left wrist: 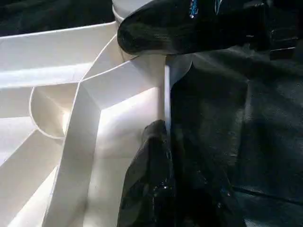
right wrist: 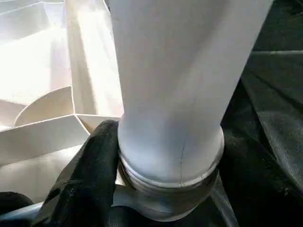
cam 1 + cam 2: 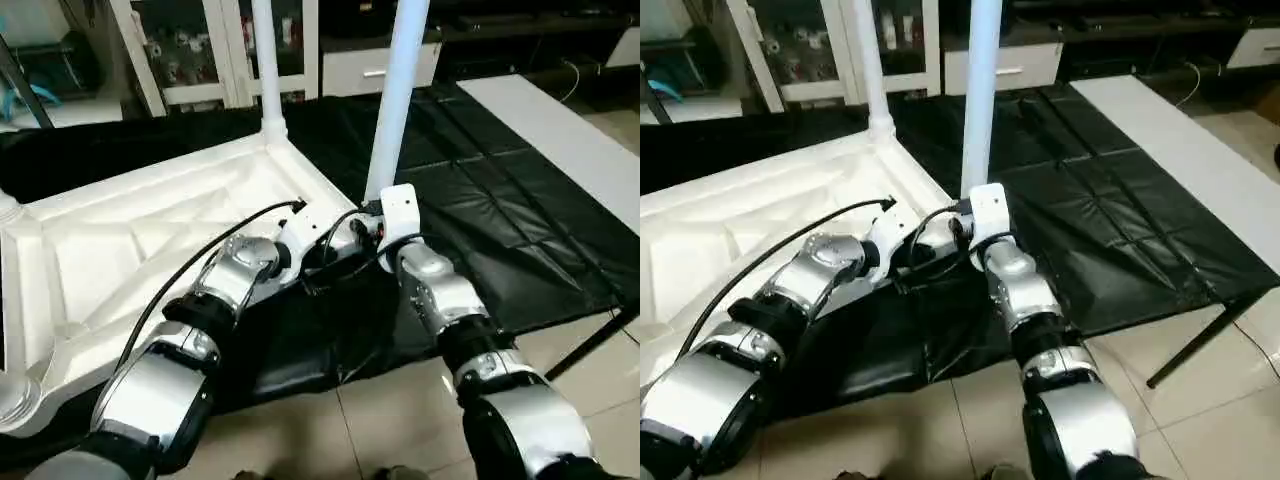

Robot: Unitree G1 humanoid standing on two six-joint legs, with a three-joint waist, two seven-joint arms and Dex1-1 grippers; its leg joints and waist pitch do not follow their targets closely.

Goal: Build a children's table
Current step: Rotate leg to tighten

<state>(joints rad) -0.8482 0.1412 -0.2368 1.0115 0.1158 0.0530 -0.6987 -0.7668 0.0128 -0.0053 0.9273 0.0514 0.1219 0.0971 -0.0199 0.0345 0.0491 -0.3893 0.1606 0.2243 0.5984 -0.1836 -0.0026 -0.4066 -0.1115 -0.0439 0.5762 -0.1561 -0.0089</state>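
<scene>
The white tabletop [image 3: 130, 230] lies upside down on the black-covered work table [image 3: 480, 200], ribs facing up. One white leg [image 3: 265, 60] stands upright in the far corner socket. A second leg [image 3: 395, 100] stands at the near right corner, its threaded base [image 2: 165, 182] showing just above the socket. My right gripper [image 2: 168, 189] is shut around that base, a black finger [image 2: 90, 179] on each side of it. My left gripper [image 1: 158, 142] is shut on the tabletop's thin rim wall [image 1: 166, 94] right beside the same corner.
The work table's near edge runs just under my forearms, with tiled floor [image 3: 400, 410] below it. A long white panel [image 3: 560, 130] lies along the table's right side. Glass-fronted cabinets [image 3: 190, 50] stand behind. Another round corner socket [image 3: 15, 400] sits at the near left.
</scene>
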